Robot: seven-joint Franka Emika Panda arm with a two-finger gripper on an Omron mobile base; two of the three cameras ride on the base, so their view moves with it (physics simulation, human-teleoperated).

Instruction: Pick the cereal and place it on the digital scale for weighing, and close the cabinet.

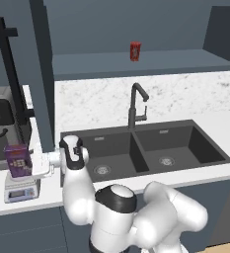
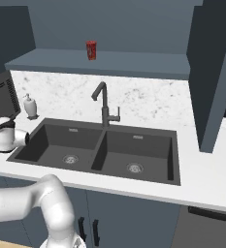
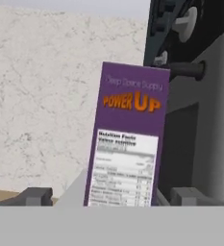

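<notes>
Cereal (image 1: 18, 160) upright on digital scale (image 1: 21, 189) — gripper (image 3: 111, 196) level beside it, jaws wide, unloaded.

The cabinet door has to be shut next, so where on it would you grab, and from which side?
Judging by its pose, take the long black bar handle on the open cabinet door, around its middle. The bar runs vertically and stands off the panel, so pads closing sideways across it should fit, coming from the handle's side, left of the door above the cereal.

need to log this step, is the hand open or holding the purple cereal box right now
hand: open, fingertips spread either side of the purple rectangular cereal box, holding nothing; the box stands on the light grey square digital scale.
</notes>
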